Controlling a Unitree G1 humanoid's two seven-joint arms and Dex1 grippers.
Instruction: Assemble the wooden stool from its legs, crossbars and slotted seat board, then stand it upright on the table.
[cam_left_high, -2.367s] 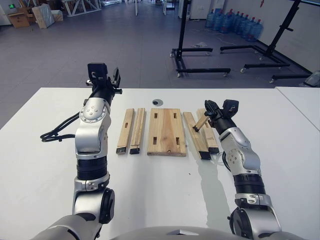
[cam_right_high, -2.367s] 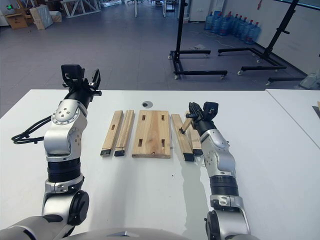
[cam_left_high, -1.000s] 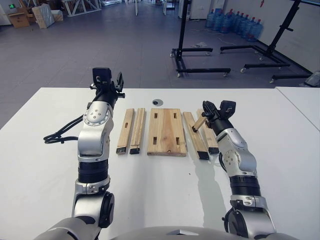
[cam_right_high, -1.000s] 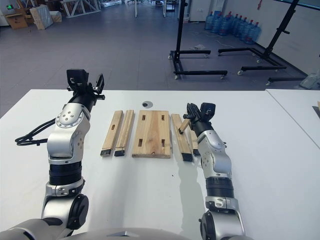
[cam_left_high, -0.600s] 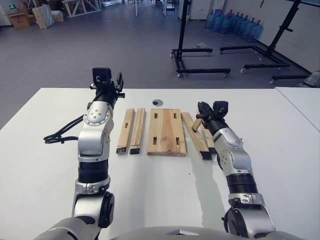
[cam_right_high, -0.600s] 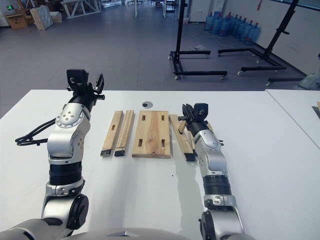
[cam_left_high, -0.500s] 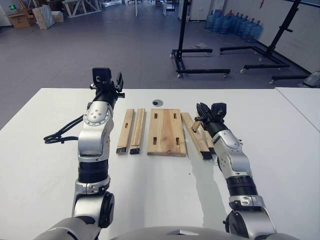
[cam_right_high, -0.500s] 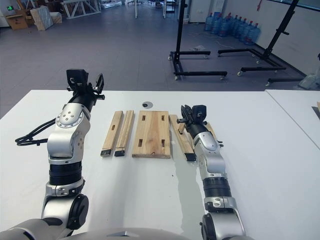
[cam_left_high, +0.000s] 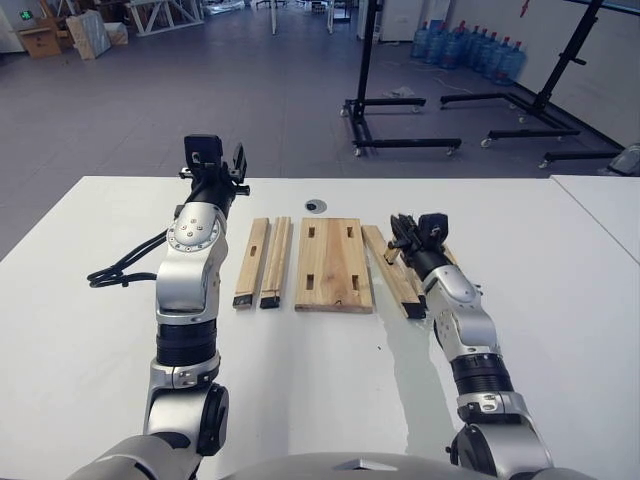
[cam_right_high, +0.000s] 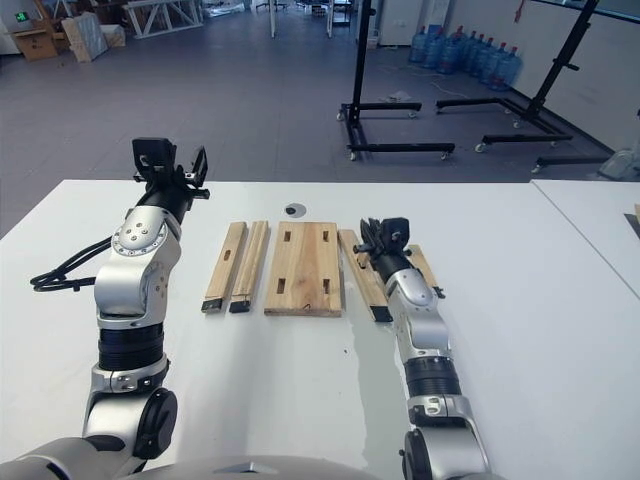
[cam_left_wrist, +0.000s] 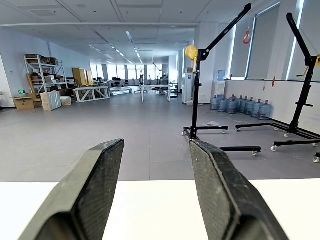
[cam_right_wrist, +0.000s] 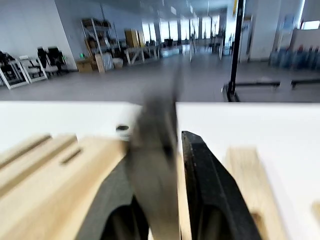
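The slotted seat board (cam_left_high: 333, 262) lies flat mid-table. Two legs (cam_left_high: 262, 260) lie side by side on its left. On its right lies another leg (cam_left_high: 390, 268), and a fourth (cam_right_high: 422, 264) is partly hidden under my right arm. My right gripper (cam_left_high: 403, 231) is low over these right legs, opening around a short crossbar (cam_left_high: 391, 254) that slants down toward them; in the right wrist view a wood strip sits between the fingers (cam_right_wrist: 197, 165). My left gripper (cam_left_high: 232, 160) is raised above the table's far left and stands open (cam_left_wrist: 157, 150) with nothing between its fingers.
A small round hole (cam_left_high: 316, 205) marks the table just beyond the board. A black cable (cam_left_high: 115, 270) loops on the table at the left. Black floor stands (cam_left_high: 400, 110) are in the room behind. Bare white table lies in front of the parts.
My right gripper has moved left and lower with the crossbar, closer to the right legs. The left arm shifted slightly inward at first, then stayed still.
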